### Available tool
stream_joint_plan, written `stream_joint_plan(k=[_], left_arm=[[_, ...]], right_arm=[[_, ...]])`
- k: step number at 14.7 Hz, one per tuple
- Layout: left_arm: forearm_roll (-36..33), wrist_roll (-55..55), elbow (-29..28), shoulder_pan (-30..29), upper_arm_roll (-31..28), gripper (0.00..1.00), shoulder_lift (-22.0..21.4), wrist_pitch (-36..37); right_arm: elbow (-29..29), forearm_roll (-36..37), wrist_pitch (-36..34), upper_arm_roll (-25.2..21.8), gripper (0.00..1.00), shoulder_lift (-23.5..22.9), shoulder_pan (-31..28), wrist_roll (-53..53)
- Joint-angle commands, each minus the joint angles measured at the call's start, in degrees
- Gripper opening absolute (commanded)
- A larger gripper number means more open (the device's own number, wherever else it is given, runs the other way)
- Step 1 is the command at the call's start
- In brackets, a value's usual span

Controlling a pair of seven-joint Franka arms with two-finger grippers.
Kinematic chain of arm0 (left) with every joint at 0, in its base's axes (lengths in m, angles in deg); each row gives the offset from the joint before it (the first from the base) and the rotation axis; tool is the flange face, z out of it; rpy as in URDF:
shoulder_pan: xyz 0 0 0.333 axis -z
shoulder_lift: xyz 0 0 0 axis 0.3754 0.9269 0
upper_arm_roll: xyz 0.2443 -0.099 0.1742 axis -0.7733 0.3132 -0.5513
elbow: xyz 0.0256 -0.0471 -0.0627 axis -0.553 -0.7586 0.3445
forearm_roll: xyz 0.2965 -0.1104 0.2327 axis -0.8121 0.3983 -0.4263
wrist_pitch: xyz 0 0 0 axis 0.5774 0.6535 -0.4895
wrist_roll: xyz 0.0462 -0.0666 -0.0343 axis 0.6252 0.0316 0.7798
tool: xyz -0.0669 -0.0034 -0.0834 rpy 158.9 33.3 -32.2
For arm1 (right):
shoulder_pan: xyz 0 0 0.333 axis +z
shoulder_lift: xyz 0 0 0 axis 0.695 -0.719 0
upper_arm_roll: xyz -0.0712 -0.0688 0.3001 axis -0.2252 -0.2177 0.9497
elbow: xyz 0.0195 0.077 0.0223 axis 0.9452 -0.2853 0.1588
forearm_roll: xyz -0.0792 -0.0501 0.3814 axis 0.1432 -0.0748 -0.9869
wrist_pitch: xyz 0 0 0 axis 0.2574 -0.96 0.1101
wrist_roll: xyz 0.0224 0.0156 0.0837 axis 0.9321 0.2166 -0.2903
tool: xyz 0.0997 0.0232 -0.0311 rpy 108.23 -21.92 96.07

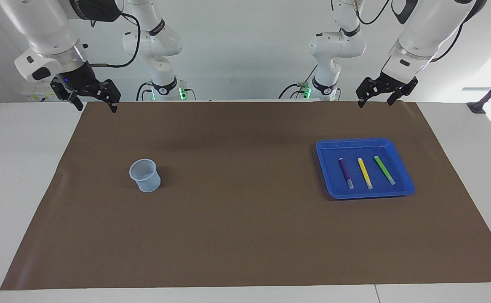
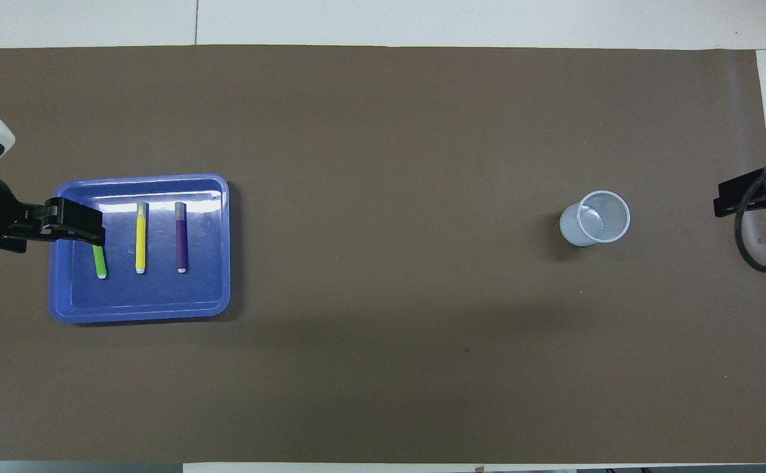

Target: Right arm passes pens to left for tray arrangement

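The blue tray point(image 1: 402, 186) point(image 2: 140, 314) lies on the brown mat toward the left arm's end. Three pens rest in it side by side: purple point(image 1: 345, 172) point(image 2: 181, 236), yellow point(image 1: 364, 172) point(image 2: 140, 236) and green point(image 1: 384, 169) point(image 2: 100, 261). My left gripper point(image 1: 375, 102) hangs open and empty, high above the tray. From overhead one of its fingers point(image 2: 75, 223) covers the green pen's upper end. My right gripper point(image 1: 97, 106) waits open and empty, raised over the middle of the mat's side at the right arm's end.
A small translucent pale-blue cup point(image 1: 144, 175) point(image 2: 594, 217) stands upright on the mat toward the right arm's end. The brown mat point(image 1: 245, 227) covers most of the white table. A black cable loop point(image 2: 754, 243) hangs by the right gripper.
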Motion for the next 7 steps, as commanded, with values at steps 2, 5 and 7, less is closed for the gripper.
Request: stream_joint_plan(k=[2,5,7], left_arm=[[0.70,-0.13,0.24,0.13,-0.35,1.00,-0.64,0.49],[0.70,-0.39,-0.02,0.13,-0.35,1.00,-0.82,0.67],[0.70,-0.48,-0.03,0.13,-0.35,1.00,-0.91,-0.38]], right_arm=[[-1.16,0.07,0.43,0.39,1.00,1.10,-0.68,-1.62],[-1.16,0.07,0.43,0.30,1.00,1.10,-0.68,-1.62],[-1.16,0.07,0.43,0.30,1.00,1.10,-0.68,-1.62]])
